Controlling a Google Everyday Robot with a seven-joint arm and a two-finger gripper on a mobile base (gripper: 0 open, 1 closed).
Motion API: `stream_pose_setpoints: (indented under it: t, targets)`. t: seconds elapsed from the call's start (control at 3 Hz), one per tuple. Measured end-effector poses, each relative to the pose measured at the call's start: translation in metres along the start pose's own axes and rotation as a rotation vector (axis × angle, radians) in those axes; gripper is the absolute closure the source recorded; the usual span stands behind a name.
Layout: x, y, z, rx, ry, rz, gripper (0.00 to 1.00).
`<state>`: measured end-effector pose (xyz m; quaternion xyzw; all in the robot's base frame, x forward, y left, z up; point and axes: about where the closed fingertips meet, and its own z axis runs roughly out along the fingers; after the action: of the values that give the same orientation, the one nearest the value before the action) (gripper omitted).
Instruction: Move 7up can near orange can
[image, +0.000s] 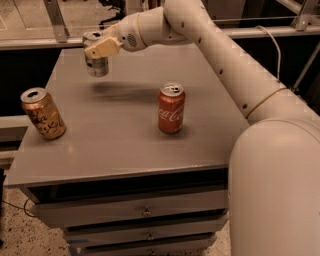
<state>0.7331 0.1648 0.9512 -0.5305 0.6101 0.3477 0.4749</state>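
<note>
The gripper (96, 50) holds the 7up can (97, 67) above the surface (125, 150), fingers (104, 47) clenched on it. The carry seems under way; next it likely needs lowering beside the orange can (43, 115).

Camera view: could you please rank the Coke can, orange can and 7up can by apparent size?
1-2. Coke can and orange can: look alike.
3. 7up can: smallest, but farther back, held in the gripper at the back left.

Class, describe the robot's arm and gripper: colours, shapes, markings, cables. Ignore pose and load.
The arm is white, built of thick rounded tubular segments with small dark dots along it and a thin tan band near its bulky base. The gripper, above the table's far left, has pale yellowish fingers.
</note>
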Motion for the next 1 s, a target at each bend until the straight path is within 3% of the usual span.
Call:
stream_pose_setpoints:
  t: [0.67,1.0]
  targets:
    - [0.015,0.061,0.010,-0.126,0.061,0.006,1.00]
    - [0.025,0.080,0.011,-0.187,0.092,0.012,1.00]
